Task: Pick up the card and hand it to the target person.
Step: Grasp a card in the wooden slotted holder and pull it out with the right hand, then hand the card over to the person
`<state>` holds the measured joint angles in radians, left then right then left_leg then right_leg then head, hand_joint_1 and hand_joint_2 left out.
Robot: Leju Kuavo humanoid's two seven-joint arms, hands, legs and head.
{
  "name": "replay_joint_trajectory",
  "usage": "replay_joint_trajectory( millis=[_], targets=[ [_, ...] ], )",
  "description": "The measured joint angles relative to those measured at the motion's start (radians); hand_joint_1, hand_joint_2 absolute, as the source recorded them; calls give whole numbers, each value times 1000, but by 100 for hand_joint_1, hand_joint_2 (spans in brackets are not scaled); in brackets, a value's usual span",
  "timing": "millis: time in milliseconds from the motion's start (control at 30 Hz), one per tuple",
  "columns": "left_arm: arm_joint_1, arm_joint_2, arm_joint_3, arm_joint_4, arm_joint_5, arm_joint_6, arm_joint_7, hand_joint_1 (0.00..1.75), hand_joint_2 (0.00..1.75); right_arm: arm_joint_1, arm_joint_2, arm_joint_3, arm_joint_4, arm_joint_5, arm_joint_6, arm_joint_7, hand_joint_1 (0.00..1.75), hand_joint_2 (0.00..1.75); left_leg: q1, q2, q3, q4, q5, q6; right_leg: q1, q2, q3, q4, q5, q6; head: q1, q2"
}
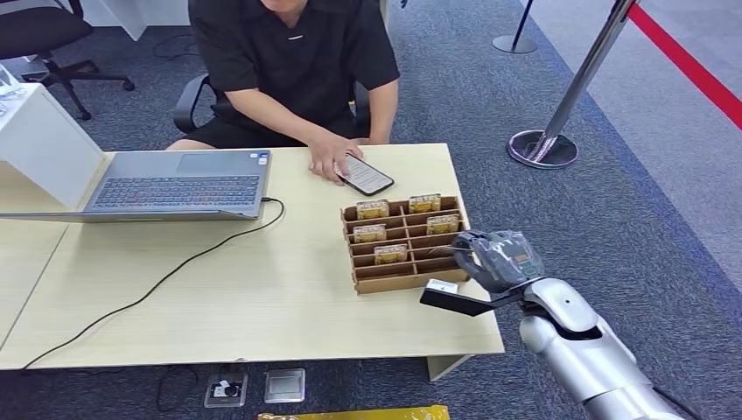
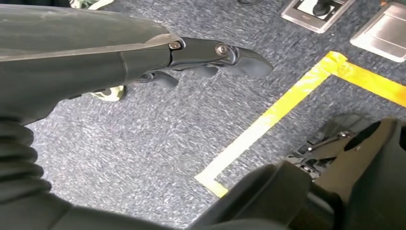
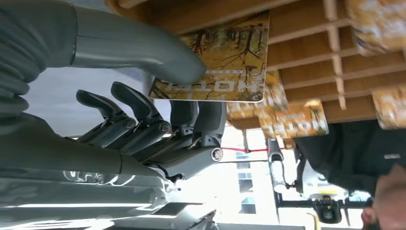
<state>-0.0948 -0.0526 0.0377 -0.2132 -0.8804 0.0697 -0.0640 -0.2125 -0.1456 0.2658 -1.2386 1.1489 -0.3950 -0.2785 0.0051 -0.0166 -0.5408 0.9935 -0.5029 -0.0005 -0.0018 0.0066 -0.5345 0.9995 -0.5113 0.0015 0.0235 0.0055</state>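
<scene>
A yellow card [image 3: 215,62] with a forest picture is pinched between the thumb and fingers of my right hand [image 3: 158,96]. In the head view that hand [image 1: 499,258] hovers at the right front corner of the cardboard rack [image 1: 407,282], just off the table's right edge. Several more yellow cards [image 1: 391,254] stand in the rack's slots. The person [image 1: 293,61] in a black shirt sits at the table's far side, one hand [image 1: 331,160] resting by a phone. My left hand [image 2: 210,55] hangs over the carpet, fingers stretched out and holding nothing.
An open laptop [image 1: 179,185] sits at the table's back left, its black cable [image 1: 175,271] trailing across the top. A phone [image 1: 366,174] lies behind the rack. A white box [image 1: 44,144] stands far left. A stanchion base [image 1: 544,147] stands on the carpet to the right.
</scene>
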Motion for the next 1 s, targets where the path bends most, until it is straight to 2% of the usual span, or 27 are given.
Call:
replay_joint_trajectory(
  millis=[133,300,433,533,667,800,1000],
  targets=[
    [0,0,7,0,-4,2,1,0,175,0,15,-13,-42,-130,-59,-71,164,175,0,0,0,0,0,0,0,0,0,0,0,0,-1,0],
    [-4,-1,11,0,-15,0,7,0,175,-11,48,-22,-153,-354,-240,-213,164,175,0,0,-1,0,0,0,0,0,-1,0,0,0,-1,0],
    [-17,-2,14,0,-21,-3,8,0,175,-42,90,-14,-224,-432,-290,-251,164,175,0,0,-1,0,0,0,0,0,0,0,0,0,0,0],
    [-29,-7,18,0,-28,-7,13,0,175,-91,132,12,-220,-436,-291,-254,164,175,0,0,-1,0,1,0,0,0,0,1,0,0,1,0],
    [-41,-14,20,0,-41,-13,18,0,175,-171,188,57,-139,-426,-292,-237,164,175,0,0,0,0,2,0,0,0,0,1,1,-1,1,0],
    [-50,-21,21,0,-60,-28,24,0,175,-260,246,87,2,-368,-292,-223,164,175,0,1,-1,0,2,-1,0,1,-1,2,1,-1,0,0],
    [-59,-29,20,0,-85,-37,30,0,175,-394,335,82,258,-227,-293,-182,164,175,0,0,-1,0,3,-1,0,1,-2,3,1,-2,-1,0]
  ],
)
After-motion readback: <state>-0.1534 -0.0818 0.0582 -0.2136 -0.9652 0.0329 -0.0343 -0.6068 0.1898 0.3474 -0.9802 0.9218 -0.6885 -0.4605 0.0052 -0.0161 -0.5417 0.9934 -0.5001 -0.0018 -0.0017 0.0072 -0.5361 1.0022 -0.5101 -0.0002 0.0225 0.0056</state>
